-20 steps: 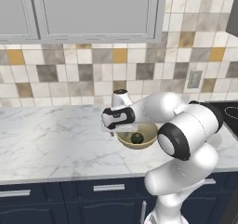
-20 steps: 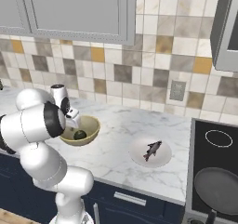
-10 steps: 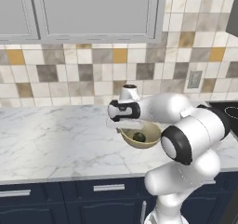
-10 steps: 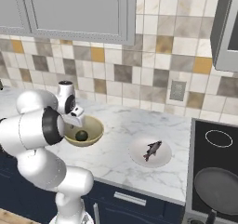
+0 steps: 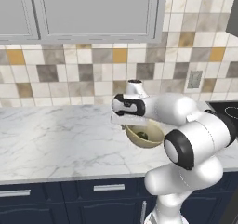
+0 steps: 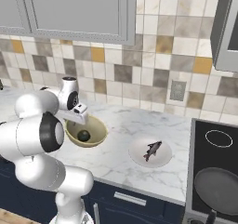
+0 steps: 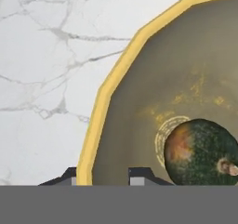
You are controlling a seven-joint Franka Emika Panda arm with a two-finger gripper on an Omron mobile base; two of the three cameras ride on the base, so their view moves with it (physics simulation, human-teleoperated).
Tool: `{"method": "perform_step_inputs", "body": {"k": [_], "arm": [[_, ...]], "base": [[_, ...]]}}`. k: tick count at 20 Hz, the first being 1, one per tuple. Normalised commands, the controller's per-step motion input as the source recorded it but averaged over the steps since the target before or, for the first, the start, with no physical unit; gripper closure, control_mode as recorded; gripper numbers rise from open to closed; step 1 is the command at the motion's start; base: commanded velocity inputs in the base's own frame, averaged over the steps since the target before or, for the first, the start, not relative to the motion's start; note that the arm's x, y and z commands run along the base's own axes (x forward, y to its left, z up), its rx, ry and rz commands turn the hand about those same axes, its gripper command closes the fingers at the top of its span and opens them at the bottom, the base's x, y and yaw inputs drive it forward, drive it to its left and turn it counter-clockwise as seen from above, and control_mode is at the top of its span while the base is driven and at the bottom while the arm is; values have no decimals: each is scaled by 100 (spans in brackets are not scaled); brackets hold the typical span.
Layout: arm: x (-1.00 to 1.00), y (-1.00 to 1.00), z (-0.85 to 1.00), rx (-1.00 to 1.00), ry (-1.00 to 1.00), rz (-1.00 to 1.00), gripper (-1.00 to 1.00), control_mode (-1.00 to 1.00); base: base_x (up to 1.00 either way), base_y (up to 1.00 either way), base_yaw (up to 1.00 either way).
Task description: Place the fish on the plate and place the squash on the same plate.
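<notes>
Fish [image 6: 152, 149] lies on the plate [image 6: 137, 155]; claw [image 7: 106, 175] straddles the bowl [image 7: 111, 102] rim beside the squash [image 7: 201, 152], grip unclear.

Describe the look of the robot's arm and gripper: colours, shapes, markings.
The arm is glossy white, built of rounded, bulbous segments with black bands at the joints. The gripper ends in two small dark fingertips with pale grey faces. No cables or markings are visible.
</notes>
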Motion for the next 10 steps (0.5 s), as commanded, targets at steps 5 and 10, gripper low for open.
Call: {"method": "perform_step_inputs", "body": {"k": [5,10], "arm": [[-6,-26,14,-12,14,5,100,-100],[-5,-20,9,-13,11,4,100,-100]], "base": [[0,0,0],[0,0,0]]}}
